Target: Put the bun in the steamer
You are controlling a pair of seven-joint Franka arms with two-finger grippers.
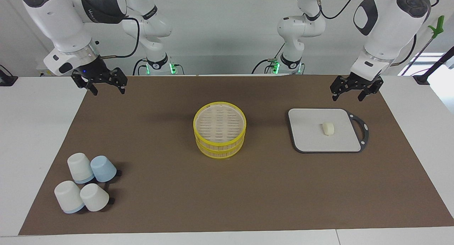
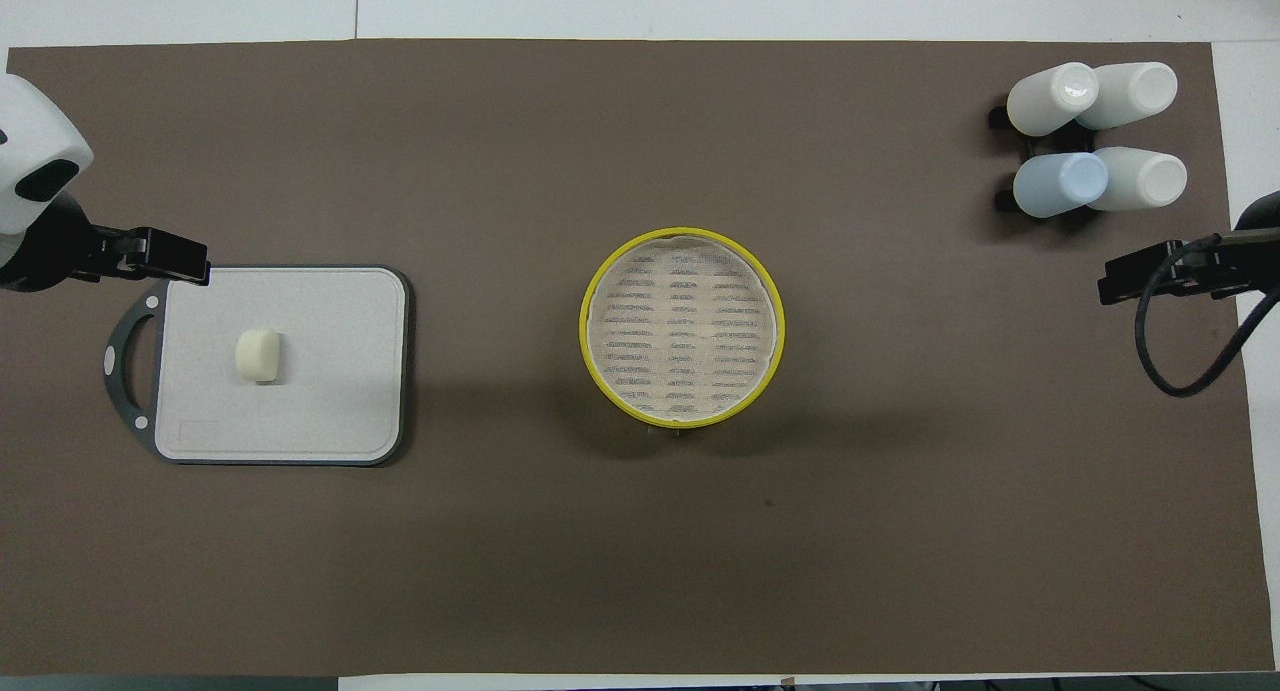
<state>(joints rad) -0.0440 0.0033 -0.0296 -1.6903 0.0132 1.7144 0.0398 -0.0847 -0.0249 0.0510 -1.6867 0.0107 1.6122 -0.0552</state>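
**Bun on board, both tools raised and empty**

The left tool (image 1: 355, 87) is seen hanging with fingers apart, nothing held, over the brown mat by the handle end of the grey board (image 1: 301, 138). The right tool (image 1: 100, 81) is likewise spread and empty, parked over the brown mat's side at the right arm's end; that arm is judged to be waiting.

From the left tool outward: the bun (image 1: 328, 128) is found on the board, roughly mid-board, slightly toward the handle end, inward of the left tool, toward the right arm's end. Its long axis is read as running roughly toward and away from the robots, though it is short and nearly round. The left arm is clearly the nearer one; the right is well apart from it.

The steamer (image 1: 219, 133) is placed mid-table, two tiers stacked, top open, slatted floor bare. It lies beside the board, toward the right arm's end. Nothing stands between bun and steamer.

Four upturned cups (image 1: 85, 183) are clustered at the right arm's end, farther from the robots, out of the way.

Pick not yet begun.
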